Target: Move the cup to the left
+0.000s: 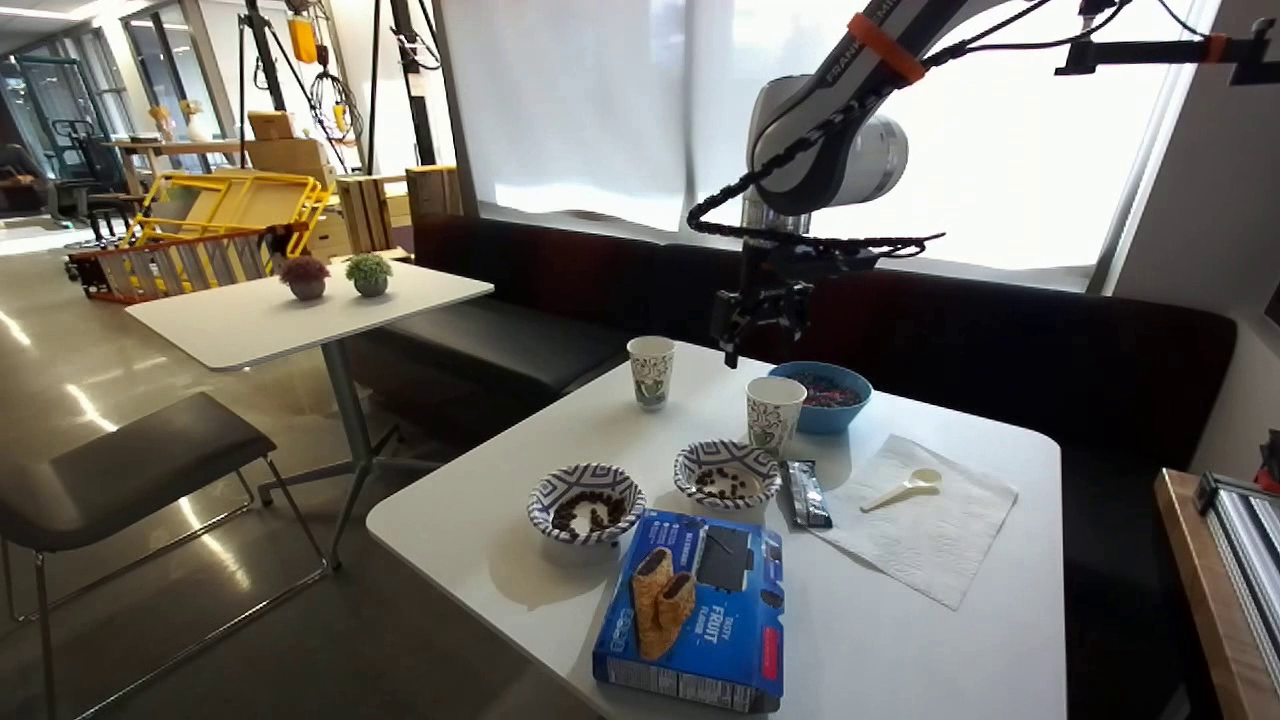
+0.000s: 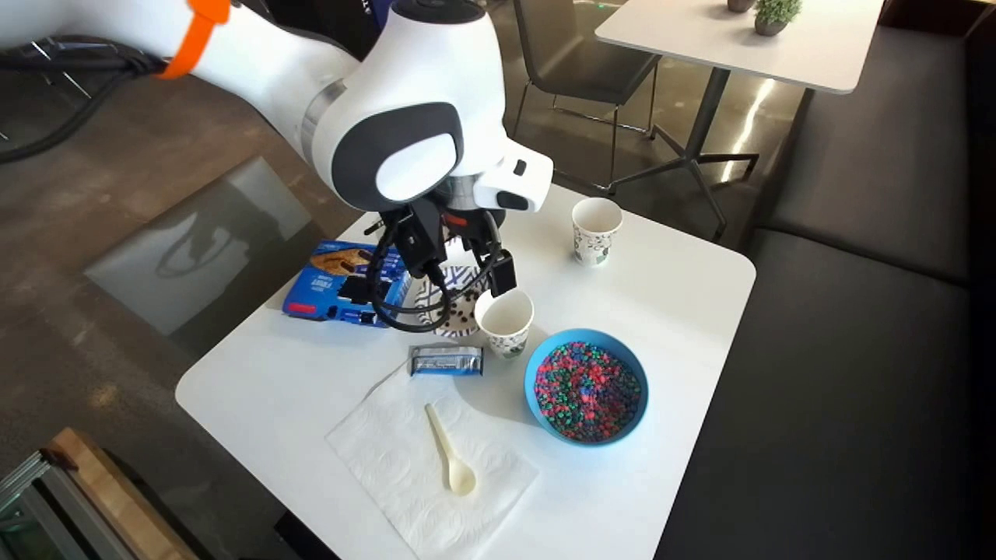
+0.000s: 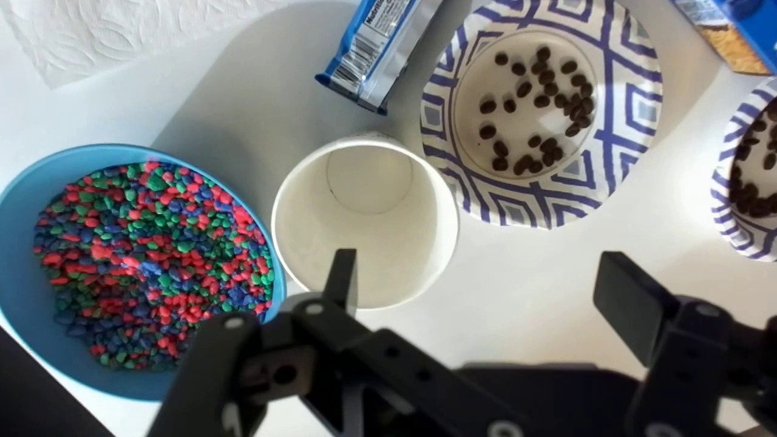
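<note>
Two white paper cups with a leaf print stand upright on the table. One cup (image 1: 773,418) is beside the blue bowl; it also shows in an exterior view (image 2: 507,341) and, seen from above and empty, in the wrist view (image 3: 388,243). The second cup (image 1: 652,373) stands apart, also in an exterior view (image 2: 595,237), and is out of the wrist view. My gripper (image 3: 482,285) is open and empty above the table. In the wrist view its left finger overlaps the near cup's rim; the right finger is over bare table. The gripper shows in both exterior views (image 1: 765,322) (image 2: 467,268).
A blue bowl (image 3: 18,200) of coloured pebbles sits against the near cup. Two patterned bowls (image 1: 727,475) (image 1: 587,503) hold dark beans. A snack bar (image 2: 447,361), a blue box (image 1: 690,610), and a paper towel (image 2: 389,459) with a spoon (image 2: 451,459) lie on the table.
</note>
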